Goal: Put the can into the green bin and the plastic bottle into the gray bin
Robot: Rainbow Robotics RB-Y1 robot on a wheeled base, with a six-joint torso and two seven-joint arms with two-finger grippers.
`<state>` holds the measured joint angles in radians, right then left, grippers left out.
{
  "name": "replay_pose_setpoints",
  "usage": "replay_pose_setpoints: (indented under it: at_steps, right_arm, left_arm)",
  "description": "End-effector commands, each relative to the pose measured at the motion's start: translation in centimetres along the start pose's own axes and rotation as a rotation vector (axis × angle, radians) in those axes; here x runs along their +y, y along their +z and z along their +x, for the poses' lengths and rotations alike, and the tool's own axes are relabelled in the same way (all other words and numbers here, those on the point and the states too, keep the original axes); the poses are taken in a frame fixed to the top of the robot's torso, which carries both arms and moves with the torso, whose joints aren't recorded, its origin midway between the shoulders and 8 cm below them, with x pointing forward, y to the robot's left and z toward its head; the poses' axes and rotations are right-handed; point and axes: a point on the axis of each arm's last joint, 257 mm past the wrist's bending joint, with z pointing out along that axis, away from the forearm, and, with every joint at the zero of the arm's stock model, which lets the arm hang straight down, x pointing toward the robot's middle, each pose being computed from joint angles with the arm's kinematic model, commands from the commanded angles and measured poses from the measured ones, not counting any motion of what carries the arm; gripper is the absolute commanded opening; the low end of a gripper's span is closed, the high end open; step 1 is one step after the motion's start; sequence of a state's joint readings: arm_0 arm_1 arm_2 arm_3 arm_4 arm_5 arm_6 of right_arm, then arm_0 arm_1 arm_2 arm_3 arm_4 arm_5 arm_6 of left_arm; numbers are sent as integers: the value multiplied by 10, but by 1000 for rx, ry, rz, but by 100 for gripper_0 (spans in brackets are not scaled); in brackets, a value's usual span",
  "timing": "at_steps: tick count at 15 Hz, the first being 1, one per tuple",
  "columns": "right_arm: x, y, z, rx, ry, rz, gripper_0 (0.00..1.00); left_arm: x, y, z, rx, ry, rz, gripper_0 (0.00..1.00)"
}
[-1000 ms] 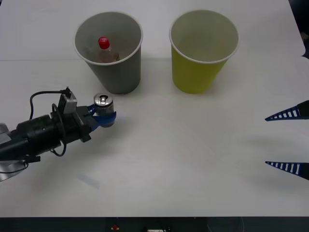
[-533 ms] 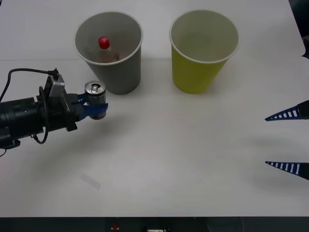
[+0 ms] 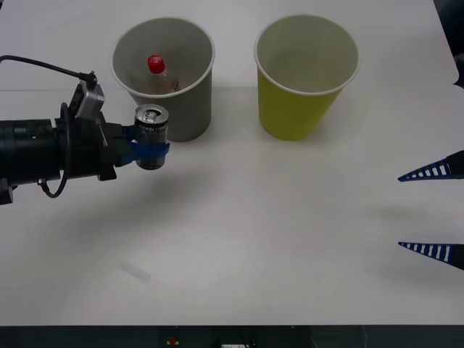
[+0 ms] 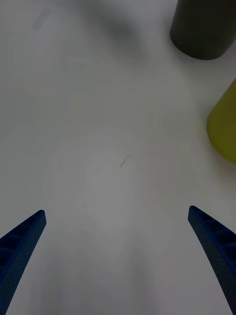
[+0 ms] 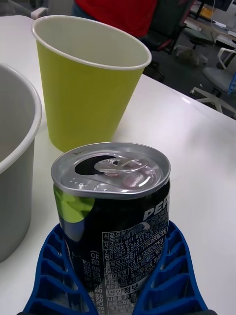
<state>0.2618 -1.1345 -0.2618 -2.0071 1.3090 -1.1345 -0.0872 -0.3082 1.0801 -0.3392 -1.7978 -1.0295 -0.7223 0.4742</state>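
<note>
Left fingers [image 3: 151, 150] clamp the can [image 3: 151, 126]; right fingers [image 3: 433, 211] spread

plastic bottle [image 3: 156, 70] in gray bin [image 3: 171, 109], green bin [image 3: 304, 87] right

Office or lab space: plain white table [image 3: 254, 239], office chairs [image 5: 216, 83] on gray floor behind, desk clutter at back, robot arm [image 3: 43, 148] cabled.

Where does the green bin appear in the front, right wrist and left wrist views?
Front view: green bin stands upright at the table's far side, right of the gray bin.
Right wrist view: only a slice of its wall at the edge.
Left wrist view: upright behind the can.
Shared landmark: the gray bin beside it.
</note>
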Motion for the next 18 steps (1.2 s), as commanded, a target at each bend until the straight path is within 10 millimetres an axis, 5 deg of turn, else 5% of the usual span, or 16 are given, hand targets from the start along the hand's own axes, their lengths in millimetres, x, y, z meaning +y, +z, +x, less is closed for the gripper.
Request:
replay_pose_setpoints:
  at_steps: [1,12,18]
  right_arm:
    - [0,0,0,0,0,0,100]
    - [0,0,0,0,0,0,100]
    - [0,0,0,0,0,0,100]
  left_arm:
    - [-8,3,-18,43,-11,21,0]
    - [-30,63,-107,139,-32,18,0]
    - [-31,97,-152,221,97,-46,0]
